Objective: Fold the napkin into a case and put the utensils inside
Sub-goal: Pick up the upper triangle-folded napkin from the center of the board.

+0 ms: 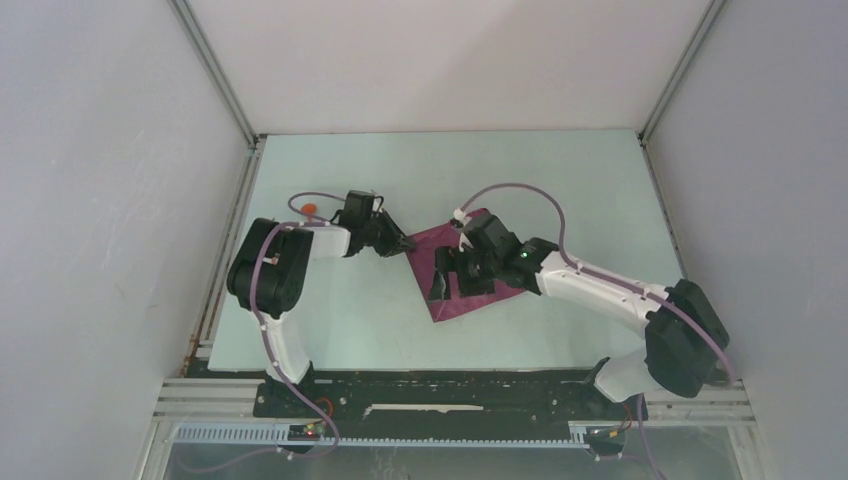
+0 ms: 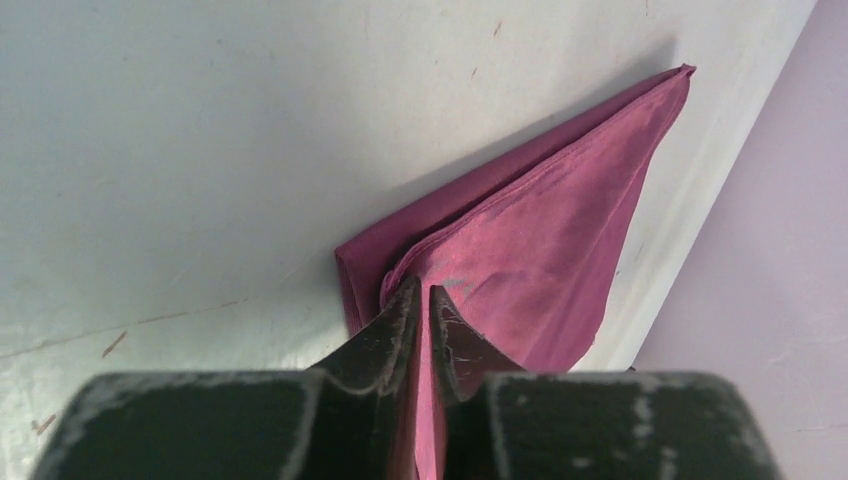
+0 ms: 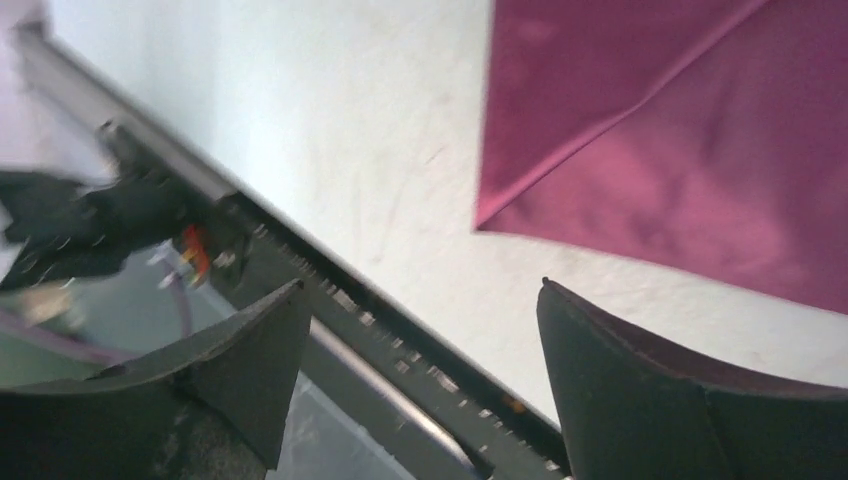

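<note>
The maroon napkin (image 1: 455, 290) lies folded into a rough square at the table's middle. My left gripper (image 1: 405, 243) is shut on its left corner; in the left wrist view the gripper (image 2: 422, 292) pinches cloth between its jaws, and the folded napkin (image 2: 540, 240) stretches away to a far point. My right gripper (image 1: 450, 277) hovers over the napkin, open and empty. In the right wrist view the right gripper (image 3: 420, 295) has its jaws wide apart, with the napkin (image 3: 680, 140) at the upper right. An orange utensil (image 1: 310, 207) shows behind the left arm.
The table's near edge with its black rail (image 3: 400, 340) runs just below the right gripper. White enclosure walls stand on the left (image 1: 100, 200) and right (image 1: 770, 150). The left arm's cable loops near the utensil.
</note>
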Action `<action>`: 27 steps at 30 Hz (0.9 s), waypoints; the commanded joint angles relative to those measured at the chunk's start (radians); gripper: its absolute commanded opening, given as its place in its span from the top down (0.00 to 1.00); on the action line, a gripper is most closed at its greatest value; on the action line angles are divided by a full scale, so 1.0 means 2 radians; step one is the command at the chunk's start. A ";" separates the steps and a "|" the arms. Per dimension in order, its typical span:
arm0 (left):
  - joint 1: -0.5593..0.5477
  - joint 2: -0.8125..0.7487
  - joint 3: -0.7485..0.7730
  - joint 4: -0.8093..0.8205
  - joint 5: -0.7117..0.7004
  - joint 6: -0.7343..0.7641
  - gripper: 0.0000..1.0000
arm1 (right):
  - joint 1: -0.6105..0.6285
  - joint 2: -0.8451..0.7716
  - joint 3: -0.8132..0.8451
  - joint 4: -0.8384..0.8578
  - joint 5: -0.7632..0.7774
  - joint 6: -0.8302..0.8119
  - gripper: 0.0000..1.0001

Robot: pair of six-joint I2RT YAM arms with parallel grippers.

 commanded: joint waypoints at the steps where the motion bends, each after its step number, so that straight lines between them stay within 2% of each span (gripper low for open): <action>1: 0.010 -0.048 0.024 -0.024 0.019 -0.004 0.82 | 0.027 0.051 0.096 -0.165 0.200 -0.076 0.15; 4: 0.019 -0.088 0.039 -0.047 0.028 0.001 0.70 | 0.048 0.100 0.148 -0.174 0.232 -0.085 0.25; 6: 0.034 -0.117 0.047 -0.076 0.030 0.009 0.65 | 0.067 0.137 0.186 -0.180 0.254 -0.093 0.32; 9: 0.066 -0.167 0.031 -0.103 0.036 0.016 0.60 | 0.091 0.195 0.239 -0.202 0.267 -0.096 0.36; 13: 0.102 -0.240 -0.014 -0.121 0.051 0.025 0.57 | 0.123 0.262 0.300 -0.241 0.302 -0.094 0.28; 17: 0.115 -0.297 -0.057 -0.148 0.052 0.052 0.56 | 0.133 0.293 0.329 -0.260 0.317 -0.084 0.29; 21: 0.117 -0.337 -0.095 -0.157 0.043 0.067 0.55 | 0.138 0.303 0.333 -0.265 0.326 -0.075 0.34; 27: 0.124 -0.353 -0.114 -0.165 0.037 0.079 0.55 | 0.140 0.320 0.347 -0.286 0.318 -0.060 0.49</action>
